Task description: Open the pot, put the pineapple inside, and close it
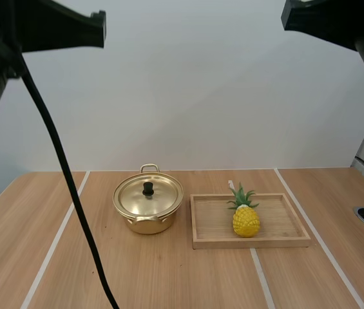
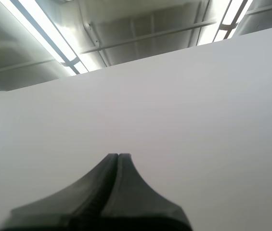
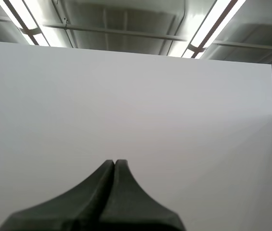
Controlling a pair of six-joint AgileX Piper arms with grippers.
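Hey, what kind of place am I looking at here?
Probably a staged robot test bench rather than a kitchen: a wooden table marked with white lines, a lidded gold pot, and beside it a wooden tray holding one pineapple.

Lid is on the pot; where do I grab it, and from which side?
Pinch the black knob at the centre of the lid, coming straight down from above. It stands upright on the shallow dome; the rim sits flush on the pot.

Gold pot (image 1: 148, 205), yellow pineapple (image 1: 246, 220)
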